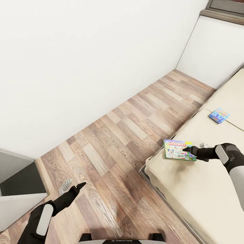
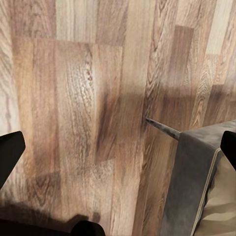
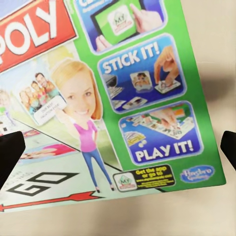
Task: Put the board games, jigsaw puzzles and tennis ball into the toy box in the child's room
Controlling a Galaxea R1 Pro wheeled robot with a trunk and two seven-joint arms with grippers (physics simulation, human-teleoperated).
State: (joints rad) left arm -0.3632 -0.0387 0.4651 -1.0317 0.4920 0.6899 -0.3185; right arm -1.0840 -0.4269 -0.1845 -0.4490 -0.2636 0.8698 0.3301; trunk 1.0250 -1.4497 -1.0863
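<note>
1. The green-edged game box (image 1: 179,149) lies flat on the bed (image 1: 203,189), near its corner, touching the mattress.
2. The right gripper (image 1: 187,149) hovers over the box's edge, fingers spread with nothing between them; the right wrist view looks straight down on the lid (image 3: 113,98).
3. A small blue game box (image 1: 219,115) lies farther along the bed, well apart.
4. The left gripper (image 1: 74,185) hangs released over the floor (image 1: 128,135).

Wood-plank floor (image 1: 112,145) meets white wall (image 1: 84,61).
</note>
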